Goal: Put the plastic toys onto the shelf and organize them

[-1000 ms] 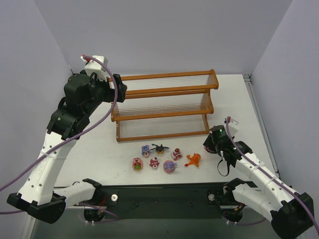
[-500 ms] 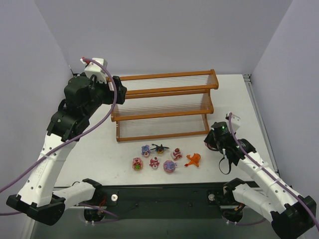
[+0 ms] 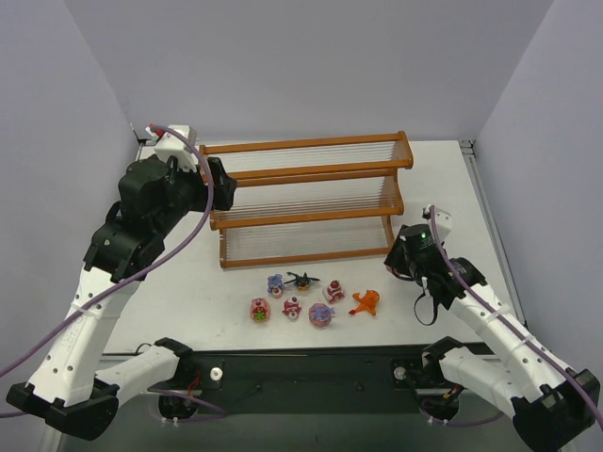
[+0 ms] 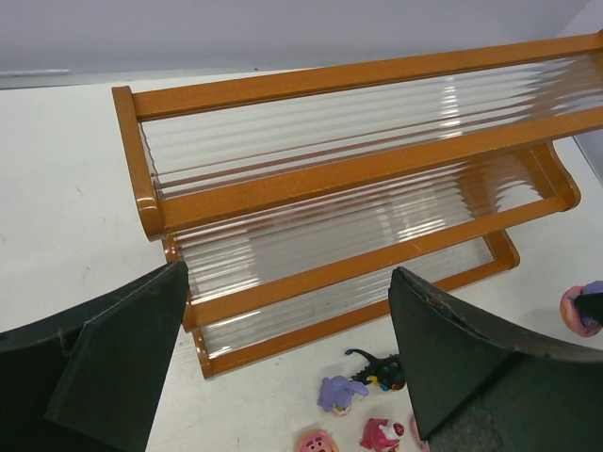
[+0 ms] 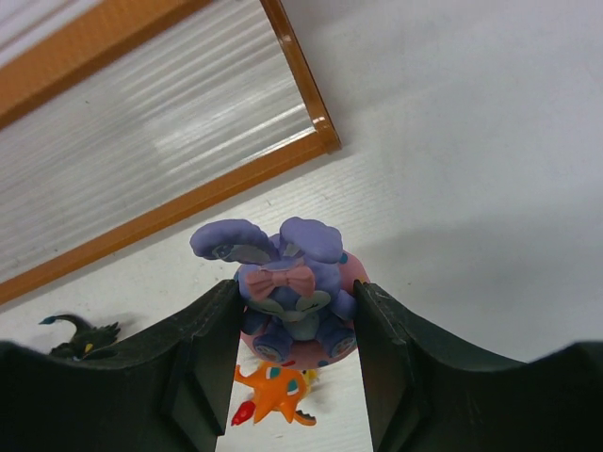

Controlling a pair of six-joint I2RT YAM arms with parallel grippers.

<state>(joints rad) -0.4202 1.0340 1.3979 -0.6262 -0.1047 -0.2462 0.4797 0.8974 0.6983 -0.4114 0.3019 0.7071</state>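
Between the two dark fingers of the right gripper (image 5: pixel 296 328), a purple long-eared plastic figurine with a pink bow (image 5: pixel 287 282) is pinched from both sides. It is held above the white table (image 3: pixel 188 273), just off the lower right corner of the three-tier stepped shelf with an orange-brown frame and pale rods (image 3: pixel 306 218). An orange plastic figurine (image 3: pixel 364 301) is seen on the table close by, grouped with a black winged figurine (image 3: pixel 301 279) and five other small colourful figurines (image 3: pixel 292 307) in front of the shelf. Over the shelf's left end, the left gripper (image 4: pixel 287 301) is held with its jaws spread wide apart
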